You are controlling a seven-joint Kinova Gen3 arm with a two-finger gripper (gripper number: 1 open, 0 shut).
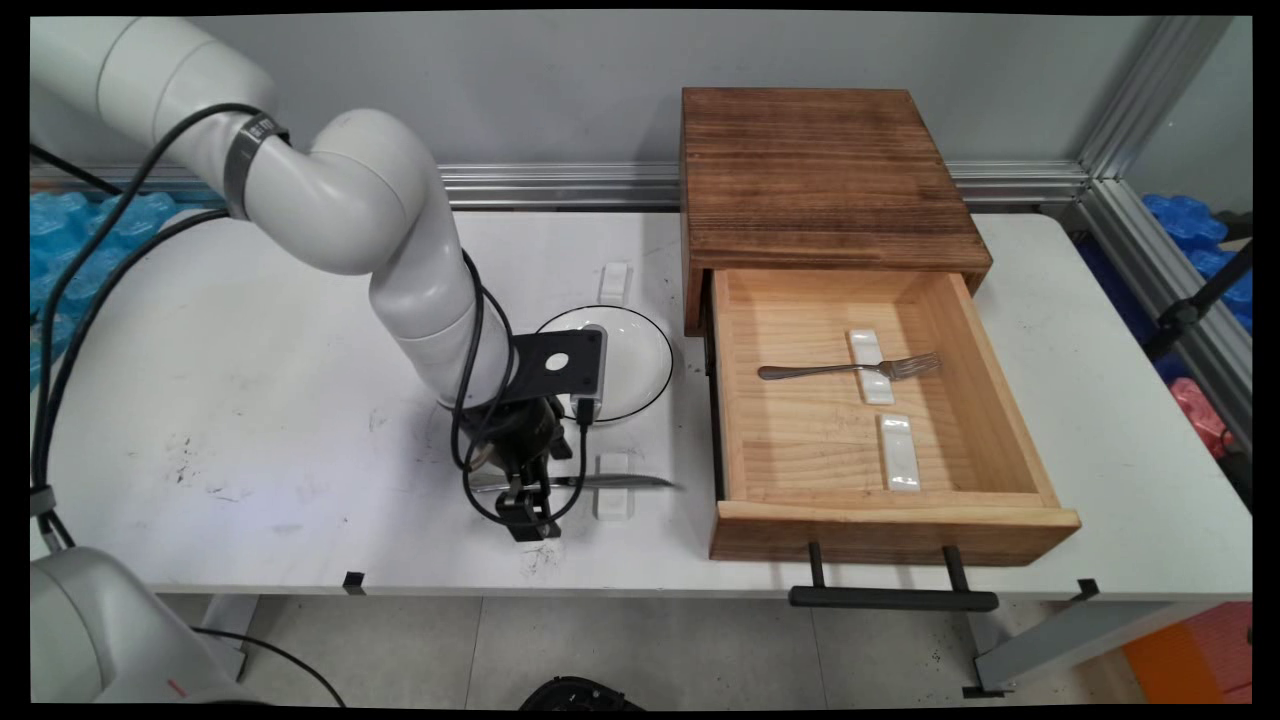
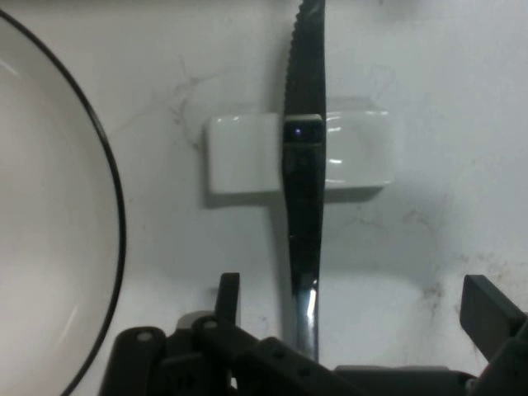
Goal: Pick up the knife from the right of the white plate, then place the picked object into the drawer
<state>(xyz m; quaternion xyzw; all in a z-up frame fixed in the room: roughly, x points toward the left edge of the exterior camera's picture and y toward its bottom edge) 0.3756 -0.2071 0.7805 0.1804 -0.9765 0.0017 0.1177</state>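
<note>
Gripper: black gripper [image 1: 527, 505] low over the white counter [image 1: 250, 400], lower middle of the frame; fingers [image 2: 487, 309] spread wide, one on each side of the knife handle, holding nothing.
Knife: silver knife [image 1: 600, 482] flat on the counter, blade pointing to the right of the frame; middle lying across a small white rest [image 1: 613, 487]; handle end under the gripper, between the open fingers.
Plate: clear round plate [image 1: 640, 360] with a dark rim, just above the knife in the frame, partly hidden by the arm's black camera mount.
Second rest: another small white rest [image 1: 614, 282] above the plate, alone.
Drawer box: brown wooden box [image 1: 820, 180] at upper right of the frame; drawer [image 1: 890, 520] pulled out toward the near counter edge, black handle [image 1: 893, 598] sticking past that edge.
In the drawer: fork [image 1: 850, 369] lying across a white rest [image 1: 870, 366]; one more white rest [image 1: 898, 452] below it, bare.
Edges: gripper near the front edge of the counter.
Open room: wide bare counter to the left of the gripper; a narrow strip between the knife tip and the drawer side.
In the way: plate close above, drawer wall close on the right.
</note>
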